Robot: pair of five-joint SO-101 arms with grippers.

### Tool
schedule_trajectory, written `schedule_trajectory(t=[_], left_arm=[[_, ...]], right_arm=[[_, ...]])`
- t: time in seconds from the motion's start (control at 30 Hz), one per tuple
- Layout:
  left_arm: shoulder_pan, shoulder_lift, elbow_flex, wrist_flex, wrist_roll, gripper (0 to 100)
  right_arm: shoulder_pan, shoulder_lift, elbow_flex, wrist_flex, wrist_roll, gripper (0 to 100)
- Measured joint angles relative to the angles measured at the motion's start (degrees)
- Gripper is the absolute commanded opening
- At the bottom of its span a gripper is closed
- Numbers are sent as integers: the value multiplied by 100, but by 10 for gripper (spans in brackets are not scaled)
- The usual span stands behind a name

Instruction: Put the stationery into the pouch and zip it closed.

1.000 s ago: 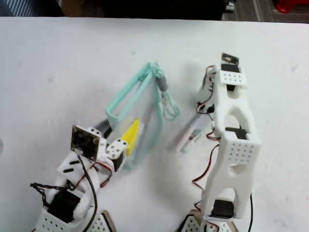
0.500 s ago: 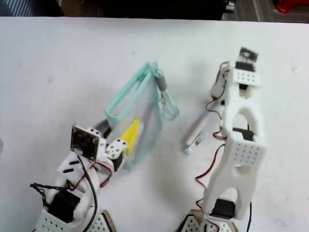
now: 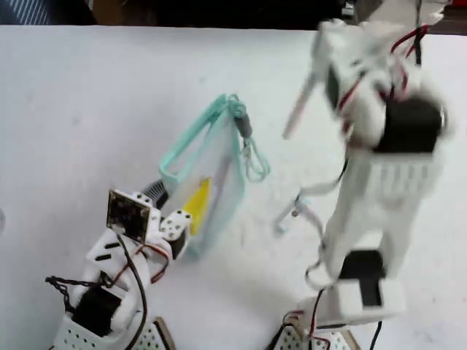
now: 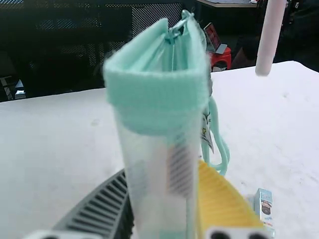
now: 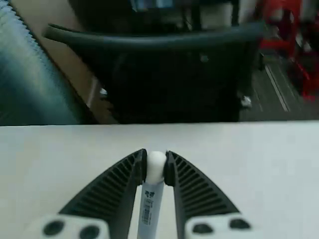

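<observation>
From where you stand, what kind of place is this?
Probably an office or robotics workroom: a black office chair stands behind the white table, where the left arm and right arm are mounted.

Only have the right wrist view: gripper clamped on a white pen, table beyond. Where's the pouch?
Observer: The pouch stands with its mouth open. In the high view it is off to the side of the pen, not under it.
Operator: Anything holding it?
Observer: Yes, the left gripper is shut on the pouch's near end.
Operator: Other stationery out?
Observer: One small item lies on the table between the pouch and the right arm.
</observation>
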Motion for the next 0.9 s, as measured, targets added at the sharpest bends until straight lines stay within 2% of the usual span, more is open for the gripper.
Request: schedule_trajectory(t=[0.23, 0.33, 0.47, 0.9], left_arm=[[536, -26, -9, 246, -589, 169], [571, -18, -9, 246, -598, 169], [589, -18, -9, 246, -607, 169], [598, -9, -9, 246, -607, 168]], right_arm=[[-1635, -905, -79, -378, 387, 16], [-1996, -1037, -79, -818, 396, 16], [-2426, -1055, -79, -712, 404, 16], [-2532, -527, -79, 527, 404, 16]])
